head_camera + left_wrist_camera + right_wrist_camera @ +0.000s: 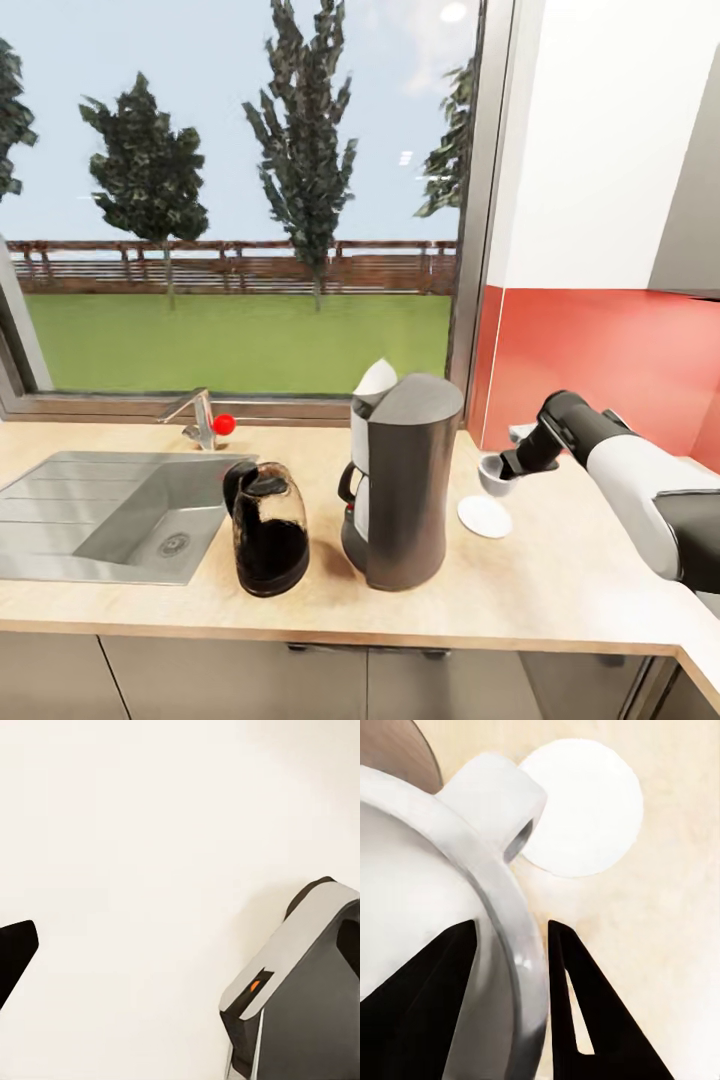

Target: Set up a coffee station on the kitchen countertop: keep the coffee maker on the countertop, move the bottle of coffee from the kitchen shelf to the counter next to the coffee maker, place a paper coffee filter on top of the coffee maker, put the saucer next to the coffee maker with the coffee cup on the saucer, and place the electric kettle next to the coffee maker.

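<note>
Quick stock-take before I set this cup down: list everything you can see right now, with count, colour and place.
countertop: one, light wood grain, running across the front.
sink: one, grey steel, set into the countertop at the left.
tap: one, steel with a red knob, behind the sink.
kettle: one, clear glass with dark contents, between sink and coffee maker.
coffee maker: one, dark grey, mid-counter.
paper filter: one, white, on top of the coffee maker.
saucer: one, white, on the counter right of the coffee maker.
cup: one, white, held above the saucer.
window: one, showing trees, fence, lawn.
wall panel: red, at right.
right gripper: black, fingers clamped on the cup rim.
</note>
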Motion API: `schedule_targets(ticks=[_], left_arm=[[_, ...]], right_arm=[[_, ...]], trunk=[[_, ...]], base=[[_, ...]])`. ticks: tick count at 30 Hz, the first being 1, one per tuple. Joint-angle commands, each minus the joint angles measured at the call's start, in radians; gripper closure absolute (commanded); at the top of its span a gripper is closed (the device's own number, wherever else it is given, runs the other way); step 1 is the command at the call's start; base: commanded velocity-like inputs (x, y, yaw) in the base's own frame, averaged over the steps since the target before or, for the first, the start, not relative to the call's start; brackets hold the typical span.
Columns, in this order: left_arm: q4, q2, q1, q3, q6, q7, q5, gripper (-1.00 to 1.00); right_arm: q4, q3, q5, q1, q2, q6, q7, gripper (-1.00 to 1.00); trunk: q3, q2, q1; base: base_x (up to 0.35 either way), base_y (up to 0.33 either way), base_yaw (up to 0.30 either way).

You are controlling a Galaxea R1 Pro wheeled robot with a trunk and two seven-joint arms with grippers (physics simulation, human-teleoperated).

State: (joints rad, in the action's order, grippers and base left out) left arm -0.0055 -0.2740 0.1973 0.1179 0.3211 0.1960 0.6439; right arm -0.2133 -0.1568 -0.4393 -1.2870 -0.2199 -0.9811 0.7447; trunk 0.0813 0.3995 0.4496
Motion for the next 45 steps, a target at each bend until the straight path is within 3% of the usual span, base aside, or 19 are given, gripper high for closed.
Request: schedule_targets(ticks=[1,5,31,45], left_arm=[[-0.001,0.001,0.001,0.008,0.0,0.006,0.0,-1.0],[0.0,0.002,0.001,0.008,0.001,0.004,-0.001,-1.0],[0.001,0.009,0.001,0.008,0.001,0.003,-0.001,-1.0],[0.0,0.007,0.001,0.006,0.001,0.003,-0.003,-1.0]], right_arm=[[0.005,-0.006,-0.001,0.0,-0.001,-0.016,0.011,1.0],[0.016,-0.005,0.0,0.0,-0.002,-0.065,0.014,1.0],[0.018,0.002,0.007,0.0,-0.005,-0.066,0.016,1.0],[0.018,0.002,0.011,0.0,-0.005,-0.066,0.013,1.0]], trunk=[[0.0,0.001,0.0],[0.0,0.001,0.0],[0.0,0.001,0.0],[-0.044,0.099,0.054]], base=[[0.025,-0.011,0.0],[0.007,-0.003,0.0],[0.054,0.0,0.0],[0.0,0.0,0.0]])
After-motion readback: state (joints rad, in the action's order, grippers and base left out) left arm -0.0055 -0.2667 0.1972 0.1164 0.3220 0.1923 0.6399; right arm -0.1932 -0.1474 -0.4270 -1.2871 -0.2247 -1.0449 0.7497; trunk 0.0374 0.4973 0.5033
